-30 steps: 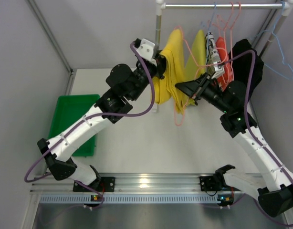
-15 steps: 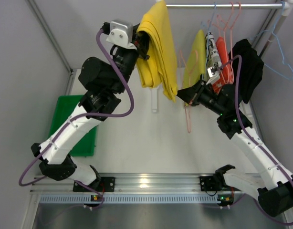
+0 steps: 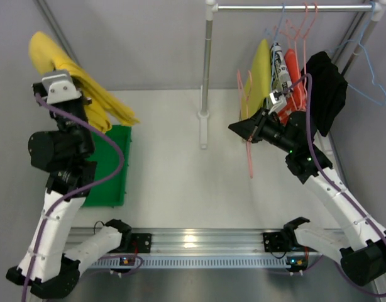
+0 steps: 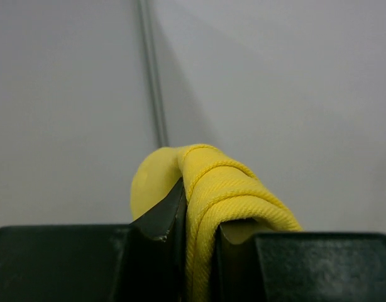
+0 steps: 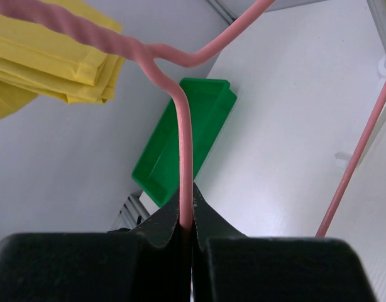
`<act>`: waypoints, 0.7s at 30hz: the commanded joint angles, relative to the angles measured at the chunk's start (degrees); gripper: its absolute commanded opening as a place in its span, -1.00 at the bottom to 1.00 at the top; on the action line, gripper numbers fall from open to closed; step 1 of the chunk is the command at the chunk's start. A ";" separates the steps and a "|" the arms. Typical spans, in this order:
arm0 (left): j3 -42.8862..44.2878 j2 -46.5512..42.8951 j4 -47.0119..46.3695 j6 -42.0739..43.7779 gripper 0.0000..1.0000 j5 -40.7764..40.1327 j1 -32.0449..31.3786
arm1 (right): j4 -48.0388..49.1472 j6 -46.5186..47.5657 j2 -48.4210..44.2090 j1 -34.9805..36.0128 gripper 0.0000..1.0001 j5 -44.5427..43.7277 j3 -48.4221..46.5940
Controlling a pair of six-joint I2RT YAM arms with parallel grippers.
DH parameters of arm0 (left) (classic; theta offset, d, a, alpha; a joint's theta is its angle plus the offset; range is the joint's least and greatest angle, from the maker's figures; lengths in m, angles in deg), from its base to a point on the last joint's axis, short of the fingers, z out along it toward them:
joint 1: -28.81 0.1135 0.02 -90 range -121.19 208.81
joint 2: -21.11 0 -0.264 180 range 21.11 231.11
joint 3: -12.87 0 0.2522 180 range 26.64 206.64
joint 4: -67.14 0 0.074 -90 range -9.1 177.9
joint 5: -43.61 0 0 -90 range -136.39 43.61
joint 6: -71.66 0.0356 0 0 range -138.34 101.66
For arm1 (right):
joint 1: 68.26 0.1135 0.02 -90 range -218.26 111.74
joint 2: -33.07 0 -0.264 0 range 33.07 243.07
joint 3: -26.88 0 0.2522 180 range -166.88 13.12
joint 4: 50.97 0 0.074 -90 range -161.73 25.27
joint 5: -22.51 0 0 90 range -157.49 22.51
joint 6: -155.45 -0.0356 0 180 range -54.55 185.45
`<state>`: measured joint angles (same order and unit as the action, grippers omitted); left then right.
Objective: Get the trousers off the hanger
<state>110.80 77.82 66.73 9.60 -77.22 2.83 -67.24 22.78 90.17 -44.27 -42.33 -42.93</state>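
**Left arm:** left end effector (image 4: 200, 214) clamped on the golden-yellow trousers (image 3: 55, 53), which are raised at the far left over the far end of the green bin (image 3: 111, 189).

**Right arm:** right end effector (image 5: 187, 217) pinched together on the bare pink hanger (image 5: 184, 138), right of centre.

**Far right:** olive-yellow trousers (image 3: 262, 68) hang under the rail (image 3: 256, 7).

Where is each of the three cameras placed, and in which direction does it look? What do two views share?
Top external: above and behind the arms, looking down on the table, the clothes rail and both whole arms.
Left wrist: on the left arm, facing a bare wall; the left gripper pinches the bright yellow trousers.
Right wrist: on the right arm, facing the green tray; the right gripper is shut on the pink hanger.
Shared: top and right wrist both show tray and hanger.
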 commanded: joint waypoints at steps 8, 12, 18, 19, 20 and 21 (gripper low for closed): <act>-26.57 -24.43 -13.42 18.70 -1.00 -3.53 15.77 | -2.94 3.83 -0.24 1.15 -1.00 1.37 -4.42; -37.65 -34.53 -13.60 23.20 -1.00 -4.15 20.95 | -3.65 4.18 -0.24 1.15 -1.00 1.55 -4.77; -48.38 -43.52 -13.51 27.77 -1.00 -5.73 23.95 | -4.61 4.79 -0.32 1.15 -1.00 1.73 -4.94; -49.00 -43.79 -13.86 29.08 -1.00 -5.99 24.30 | -4.70 4.79 -0.15 1.15 -1.00 1.90 -4.86; -49.61 -43.96 -14.30 29.79 -1.00 -6.17 24.57 | -4.79 4.88 0.03 1.24 -1.00 1.90 -4.77; -51.01 -44.22 -16.39 30.84 -1.00 -6.09 25.27 | -4.71 4.97 0.03 1.15 -1.00 1.90 -4.77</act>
<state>60.24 34.98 61.13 34.98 -86.55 26.79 -71.89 26.16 90.24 -43.88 -41.23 -44.44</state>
